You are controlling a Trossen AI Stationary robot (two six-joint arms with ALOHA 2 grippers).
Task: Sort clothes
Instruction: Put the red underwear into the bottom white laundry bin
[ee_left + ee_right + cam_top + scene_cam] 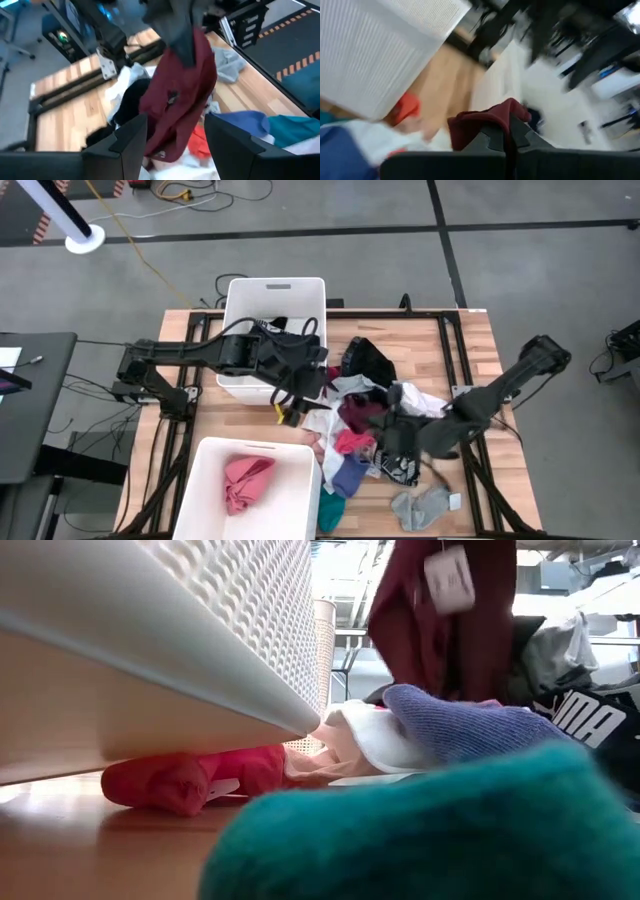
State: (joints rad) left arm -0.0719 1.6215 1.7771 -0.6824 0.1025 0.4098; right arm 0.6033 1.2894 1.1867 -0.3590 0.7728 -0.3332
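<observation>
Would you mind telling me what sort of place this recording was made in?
Probably a robotics lab or workshop: a wooden table on a metal frame, grey floor with loose cables and striped tape, and white bins set for sorting clothes.

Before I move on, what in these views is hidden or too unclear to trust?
- High view: the right end effector is motion-blurred over the clothes pile, so its grasp point is lost there.
- Low view: a teal garment and the near bin block most of the table.
- High view: the left arm covers most of the far bin; its contents are unclear.
- Left wrist view: the maroon garment hides the pile behind.
</observation>
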